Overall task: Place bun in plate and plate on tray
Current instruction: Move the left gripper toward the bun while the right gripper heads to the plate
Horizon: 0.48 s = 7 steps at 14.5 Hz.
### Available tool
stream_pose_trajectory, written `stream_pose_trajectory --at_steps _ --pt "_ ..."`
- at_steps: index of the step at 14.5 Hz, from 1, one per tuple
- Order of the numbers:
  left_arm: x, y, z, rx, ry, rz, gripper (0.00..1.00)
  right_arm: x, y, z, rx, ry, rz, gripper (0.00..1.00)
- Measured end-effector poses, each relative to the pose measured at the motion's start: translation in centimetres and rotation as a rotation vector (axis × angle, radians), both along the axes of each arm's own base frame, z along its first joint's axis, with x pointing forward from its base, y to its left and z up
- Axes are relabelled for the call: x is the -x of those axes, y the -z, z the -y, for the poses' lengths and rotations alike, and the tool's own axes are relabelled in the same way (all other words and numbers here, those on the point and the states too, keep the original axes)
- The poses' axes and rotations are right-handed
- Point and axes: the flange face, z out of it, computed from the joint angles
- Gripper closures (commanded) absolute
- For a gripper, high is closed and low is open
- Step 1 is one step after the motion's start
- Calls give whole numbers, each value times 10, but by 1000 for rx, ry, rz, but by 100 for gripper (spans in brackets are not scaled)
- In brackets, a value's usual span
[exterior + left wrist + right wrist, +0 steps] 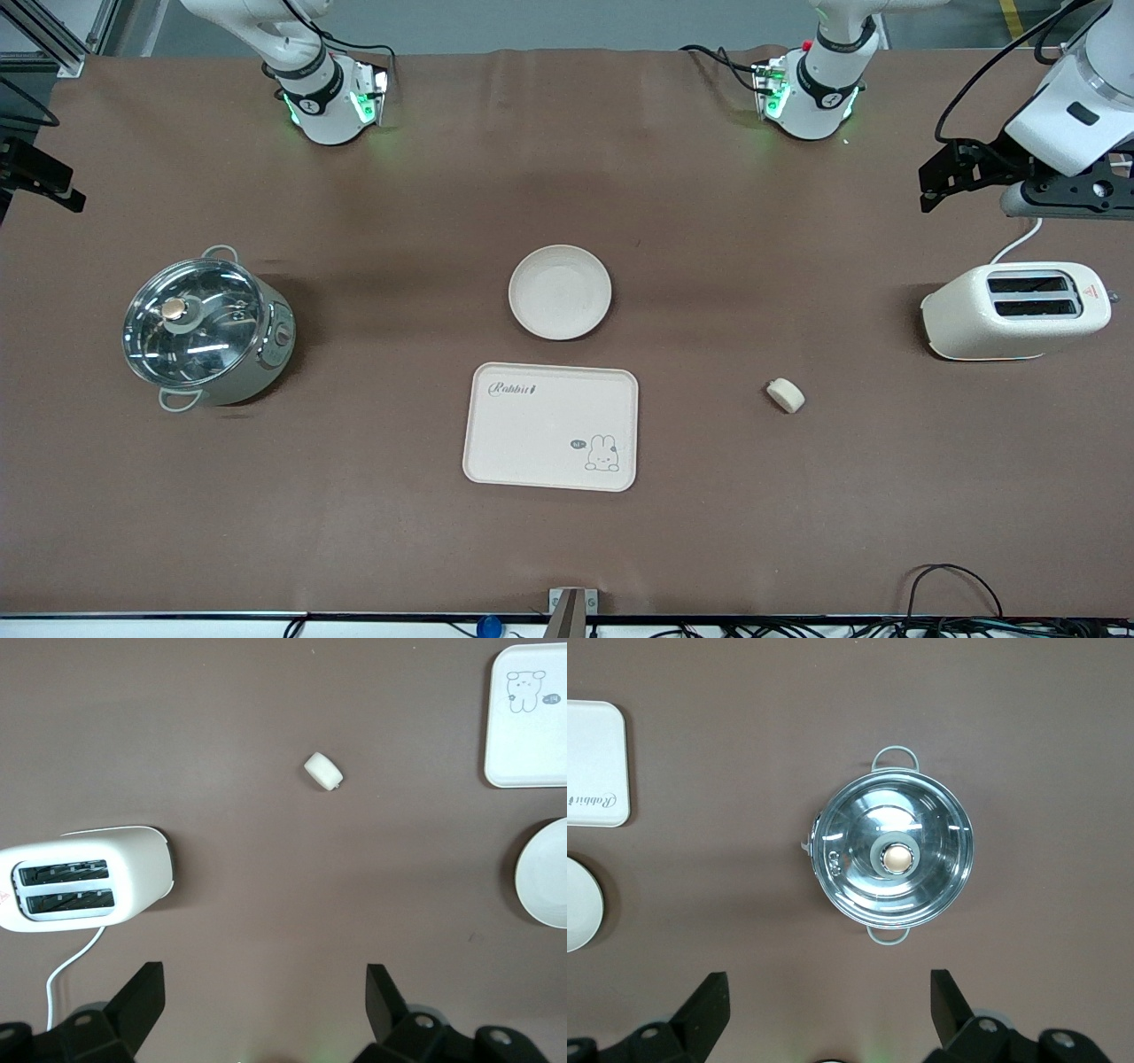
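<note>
Nearest the front camera: one cream-beige rectangular tray (550, 426) with rounded corners, "Rabbit" lettering and a small rabbit drawing, flat on the brown table (354, 532), nothing on it.

One round shallow cream-beige plate (560, 291) sits just beside the tray, farther from the camera, small gap between them, not touching. Nothing in the plate.

One small cream-white oblong bun (786, 394) lies on bare table, toward the left arm's end from the tray, well apart from both tray and plate. Roughly level with the tray's upper edge in the front view.

One cream two-slot toaster (1015, 310) with white cord stands at the left arm's end, slightly farther from the camera than the bun. One steel pot (205, 329) with glass lid, two handles and a round knob stands at the right arm's end.

Two arms, both waiting.
- left gripper (257, 1005): up in the air near the toaster, at the left arm's end of the table; fingers (142, 997) spread wide apart, nothing between them.
- right gripper (824, 1010): hovers by the pot at the right arm's end of the table; fingers (704, 1005) also wide apart, holding nothing. Only a dark bit at the front view's edge.

Count: 1 tray, 1 plate, 1 bun, 1 toaster, 1 pot, 2 grippers.
</note>
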Motion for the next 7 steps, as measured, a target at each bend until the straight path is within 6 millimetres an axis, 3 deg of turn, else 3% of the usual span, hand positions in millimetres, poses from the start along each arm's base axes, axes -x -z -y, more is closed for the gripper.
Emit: stream_pose_trajectory --at_steps 5,7 --pt "-7 8 -1 2 -2 -10 0 0 0 -1 -5 0 0 0" --pt "-22 26 -2 5 -4 -36 0 0 0 -4 -29 -3 2 0"
